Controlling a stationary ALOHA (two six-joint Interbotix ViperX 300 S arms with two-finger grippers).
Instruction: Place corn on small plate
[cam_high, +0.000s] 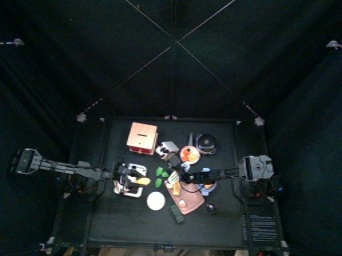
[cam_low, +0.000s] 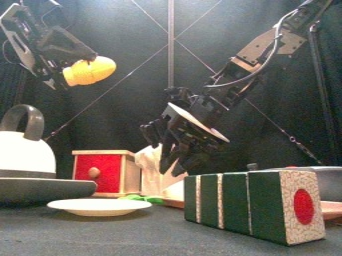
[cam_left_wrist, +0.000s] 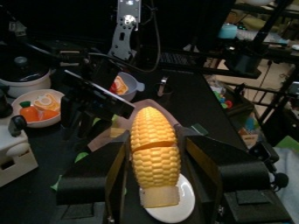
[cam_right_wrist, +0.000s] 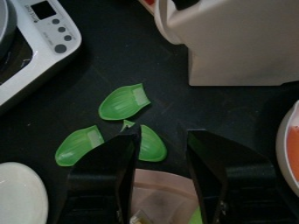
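Black curtains enclose the small table (cam_high: 171, 215), seen from above crowded between two arms, the small plate (cam_high: 156, 201) near its front edge. From the front, the corn (cam_low: 90, 70) is carried high in the left gripper (cam_low: 74, 72), well above the plate, presumably for lowering onto it. At the left wrist, wide-set jaws are clamped along the cob. At the right wrist, the right gripper (cam_right_wrist: 160, 157) is held over green pieces (cam_right_wrist: 124, 101), jaws parted around a pinkish-brown board (cam_right_wrist: 158, 192)
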